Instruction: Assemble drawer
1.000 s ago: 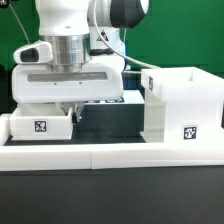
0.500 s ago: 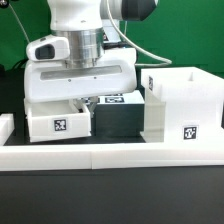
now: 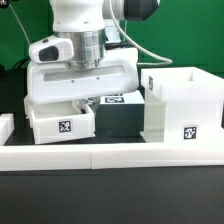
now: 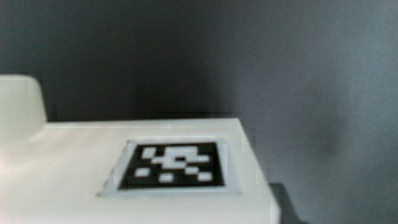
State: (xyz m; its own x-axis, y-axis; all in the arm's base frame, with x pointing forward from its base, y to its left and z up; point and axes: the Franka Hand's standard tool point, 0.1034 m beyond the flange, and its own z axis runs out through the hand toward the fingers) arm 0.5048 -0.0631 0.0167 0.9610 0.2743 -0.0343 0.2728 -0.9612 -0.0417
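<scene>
One tray [image 3: 62,125], clamped by one wall in the gripper [image 3: 83,103] and hanging just below it, has travelled with it toward the case [image 3: 182,100] standing apart, where we judge insertion comes next.

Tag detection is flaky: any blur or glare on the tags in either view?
Wrist view: the close-up tag is large but soft, its edges smeared and out of focus; no glare. Exterior view: the tray tag and case tag are small yet fairly crisp, with even light and no hard shadows.
</scene>
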